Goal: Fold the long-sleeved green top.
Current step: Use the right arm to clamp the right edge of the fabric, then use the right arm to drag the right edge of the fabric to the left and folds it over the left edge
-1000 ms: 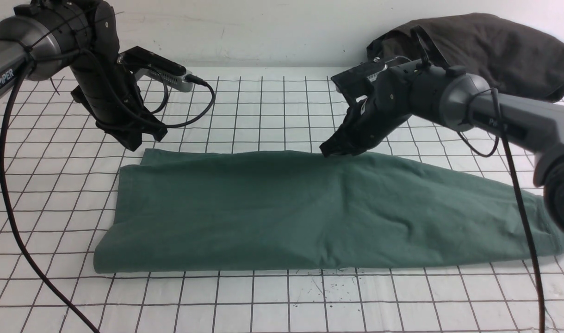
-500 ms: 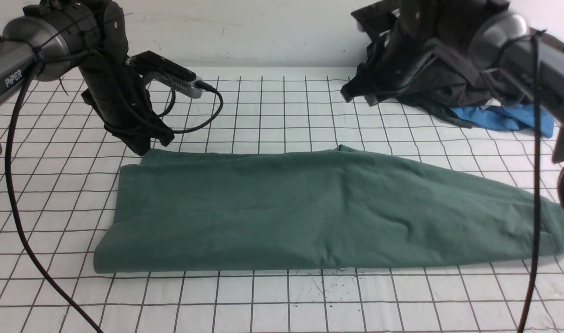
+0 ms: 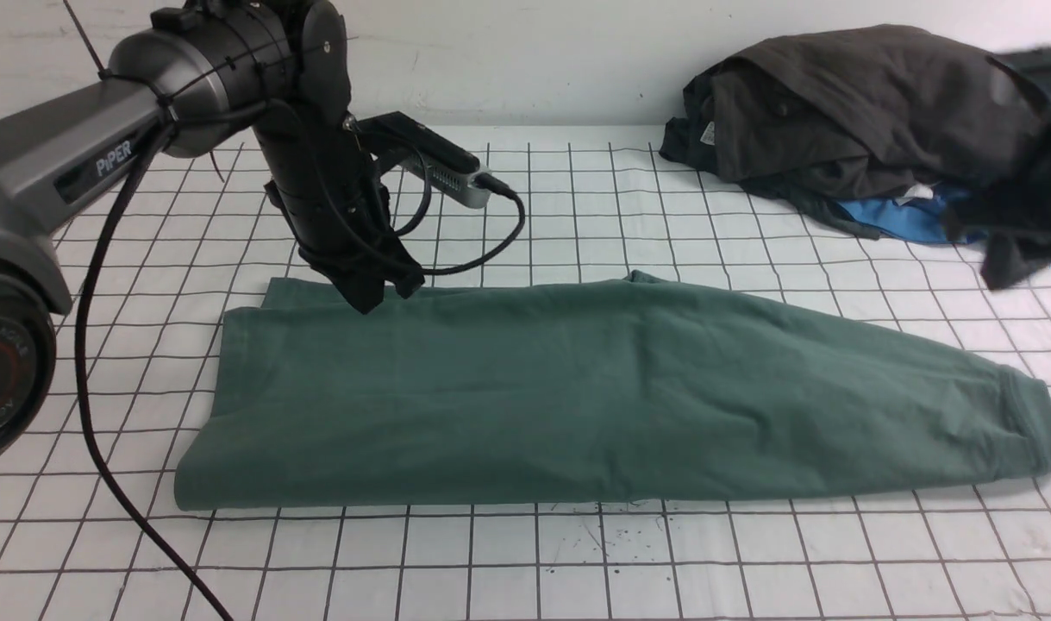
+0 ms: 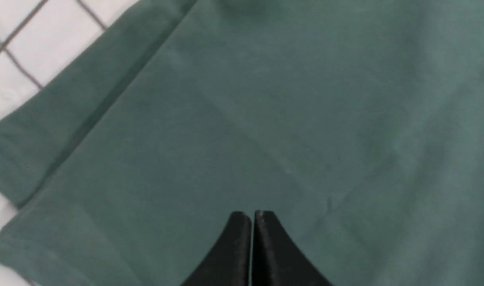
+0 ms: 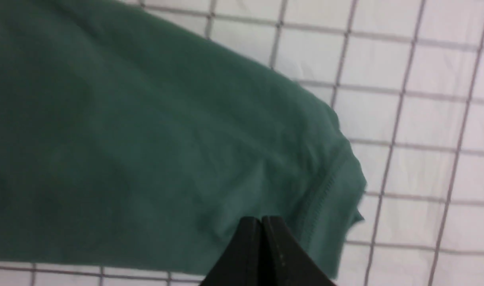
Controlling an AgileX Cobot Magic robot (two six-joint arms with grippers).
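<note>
Front view: green long-sleeved top (image 3: 577, 388) lay folded lengthwise on worktop (image 3: 491, 561), apparently awaiting cross-fold; left hand (image 3: 368, 297) closed, empty, at far edge; right hand (image 5: 261, 222) closed, empty, near cuff end.

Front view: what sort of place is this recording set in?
Probably a robot test bench, not a home: a white grid sheet covers the table, the cabled left arm reaches over the green top, and spare clothes are piled by a bare wall.
</note>
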